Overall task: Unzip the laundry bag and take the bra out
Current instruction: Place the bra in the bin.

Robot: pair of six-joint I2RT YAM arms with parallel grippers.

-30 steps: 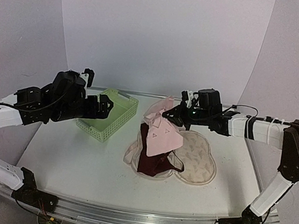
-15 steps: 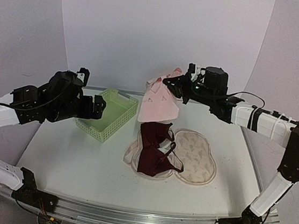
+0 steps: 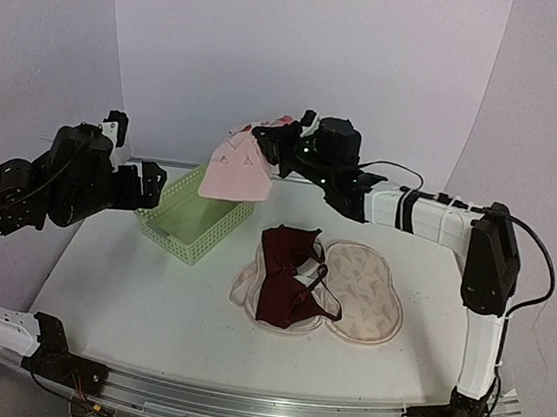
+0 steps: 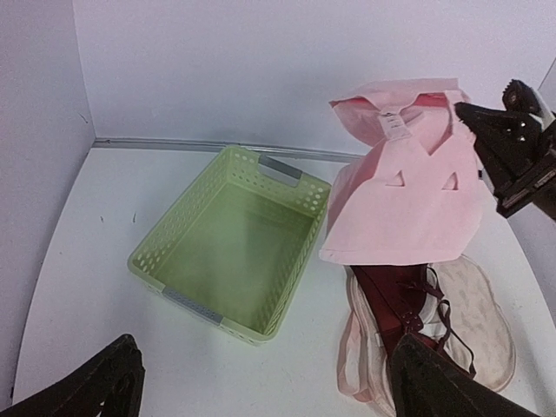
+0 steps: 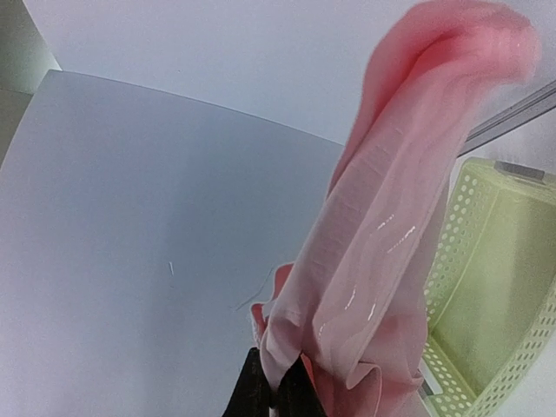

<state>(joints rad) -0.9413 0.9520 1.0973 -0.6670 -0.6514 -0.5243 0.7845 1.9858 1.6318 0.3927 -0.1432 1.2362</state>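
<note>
Found bare white table point(image 3: 137, 303) nearest the arm bases. Just beyond, right of centre, saw the laundry bag point(image 3: 368, 291) lying flat and spread out, cream with a small reddish print and a pale edge. Noted the bra point(image 3: 283, 277), dark maroon, resting on the bag's left half, touching it, with a thin strap looping onto the printed fabric; could not tell whether any part of it sat inside the pouch. Saw no finger of either arm touching bag or bra. Off to the left and raised above the table, found the left gripper point(image 4: 265, 347) released, fingers spread wide with nothing between them, aimed toward the middle of the table and well apart from the bag. Farther back, left of the bag, saw a light-green lattice basket point(image 3: 170, 228) standing upright on the table, set at an angle. Farthest, found the right gripper point(image 3: 271, 142) clenched on the top of a pale pink garment point(image 3: 237, 172), carried high on the outstretched right arm. Saw the garment, with two triangular cut-outs and a small label, hanging in the air at the basket's far right corner, against the plain back wall point(image 3: 305, 61).
</note>
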